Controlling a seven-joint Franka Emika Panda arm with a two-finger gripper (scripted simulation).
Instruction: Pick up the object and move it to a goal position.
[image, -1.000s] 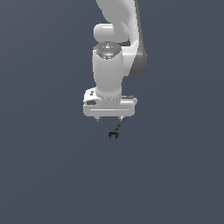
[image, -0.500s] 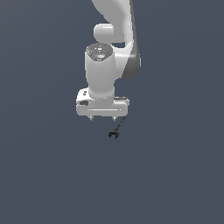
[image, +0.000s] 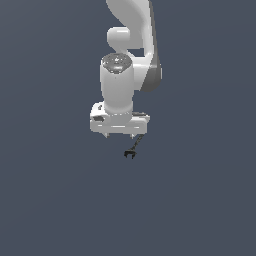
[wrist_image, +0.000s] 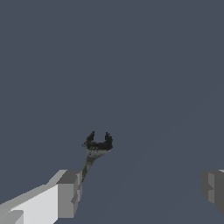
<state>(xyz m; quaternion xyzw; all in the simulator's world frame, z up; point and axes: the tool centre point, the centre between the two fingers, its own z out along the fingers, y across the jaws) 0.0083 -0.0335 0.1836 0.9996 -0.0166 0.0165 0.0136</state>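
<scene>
The arm (image: 120, 85) is made of smooth white rounded segments with a matte plastic look, and a darker grey part shows at the joint on the exterior view's right. On top of the thick vertical cylinder there is a grey round cap with a slightly speckled surface. Under the cylinder sits a flat, boxy white block, and from it the gripper (image: 120, 136) points downward. In the wrist view its 2 fingers (wrist_image: 68, 192) are short square blocks, white and light grey, with sharp flat faces; they stand wide apart with plain background between them, so the gripper is spread and clamps nothing. The object (image: 132, 151) is very small against the arm, black and a little glossy, with a thin stem that ends in a forked head of 2 short prongs, like a small claw. In the exterior view it sits just below the block, toward the exterior view's right, with the stem slanted and the head lowest. In the wrist view the object (wrist_image: 96, 146) shows dark grey patches on its head, and its stem runs down beside 1 finger; whether it touches this finger cannot be told. The background is a flat dark blue-grey surface (image: 50, 200) without texture.
</scene>
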